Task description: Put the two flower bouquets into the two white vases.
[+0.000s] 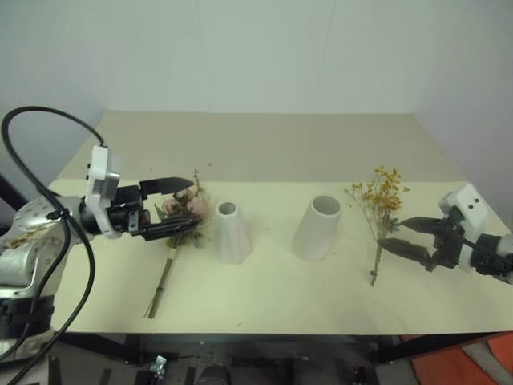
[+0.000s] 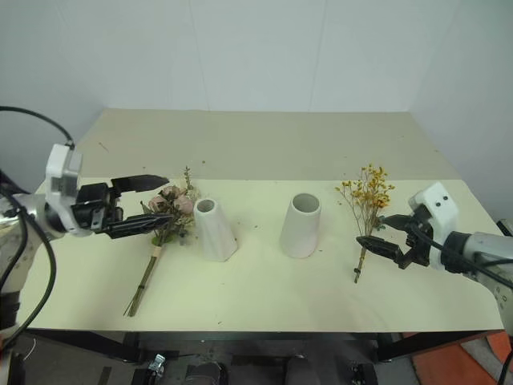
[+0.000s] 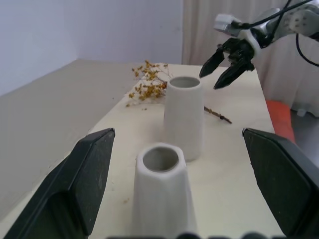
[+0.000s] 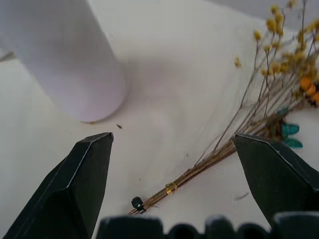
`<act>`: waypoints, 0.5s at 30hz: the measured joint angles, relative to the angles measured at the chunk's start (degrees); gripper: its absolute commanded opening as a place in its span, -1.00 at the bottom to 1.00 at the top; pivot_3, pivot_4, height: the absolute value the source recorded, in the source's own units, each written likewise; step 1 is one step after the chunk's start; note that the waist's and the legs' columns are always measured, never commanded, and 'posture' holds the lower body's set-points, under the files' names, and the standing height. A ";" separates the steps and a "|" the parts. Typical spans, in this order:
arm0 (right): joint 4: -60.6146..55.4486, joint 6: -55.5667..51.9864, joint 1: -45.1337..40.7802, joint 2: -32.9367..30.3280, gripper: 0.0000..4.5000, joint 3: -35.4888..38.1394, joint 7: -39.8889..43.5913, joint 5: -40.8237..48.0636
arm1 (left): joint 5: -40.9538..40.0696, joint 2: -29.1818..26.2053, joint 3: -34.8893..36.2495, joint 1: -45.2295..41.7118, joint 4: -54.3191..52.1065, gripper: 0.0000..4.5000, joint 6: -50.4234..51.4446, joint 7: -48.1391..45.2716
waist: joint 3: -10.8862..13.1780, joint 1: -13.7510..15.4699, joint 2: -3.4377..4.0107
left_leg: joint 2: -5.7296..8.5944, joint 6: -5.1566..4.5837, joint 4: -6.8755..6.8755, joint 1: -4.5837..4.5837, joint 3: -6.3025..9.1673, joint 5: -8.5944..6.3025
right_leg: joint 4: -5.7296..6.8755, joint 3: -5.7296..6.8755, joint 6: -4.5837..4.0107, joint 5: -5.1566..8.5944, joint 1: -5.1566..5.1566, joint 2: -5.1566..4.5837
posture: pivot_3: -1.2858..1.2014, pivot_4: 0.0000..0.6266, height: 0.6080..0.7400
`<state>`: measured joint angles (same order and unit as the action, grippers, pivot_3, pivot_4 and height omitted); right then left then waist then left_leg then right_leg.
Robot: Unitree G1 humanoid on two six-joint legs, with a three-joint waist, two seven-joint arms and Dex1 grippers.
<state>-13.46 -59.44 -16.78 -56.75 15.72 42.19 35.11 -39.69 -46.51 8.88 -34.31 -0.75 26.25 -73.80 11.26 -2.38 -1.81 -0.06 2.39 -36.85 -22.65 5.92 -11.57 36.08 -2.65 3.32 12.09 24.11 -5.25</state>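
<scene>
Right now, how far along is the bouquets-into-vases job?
Done: nothing; the cone vase and wide vase stand without flowers. In hand: the left gripper, open, is over the rose bouquet; the right gripper, open, is by the yellow bouquet. Both bouquets lie on the table. Left: grasp each and put it in a vase.

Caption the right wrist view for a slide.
Open right gripper poised over the yellow bouquet's bound stems lying on the table, wide-mouthed white vase alongside.
</scene>
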 measured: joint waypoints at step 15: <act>22.71 -24.38 -23.45 8.11 0.92 -14.44 -12.90 -6.77 | 7.06 9.24 -7.65 -13.02 14.12 1.00 -6.70 -6.81 | 0.00 -0.12 0.00 | 0.02 -0.03 0.00 -0.19 0.01 -0.01 | -0.03 0.01 -0.09 -0.09 0.17 -0.01 | 0.03 -0.52 1.00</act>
<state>9.25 -83.81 -40.23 -48.64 1.28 29.29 28.34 -32.63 -37.27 1.23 -47.33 13.37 19.55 -80.62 11.26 -2.50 -1.81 -0.04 2.36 -36.86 -22.84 5.93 -11.58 36.05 -2.64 3.23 12.00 24.28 -5.26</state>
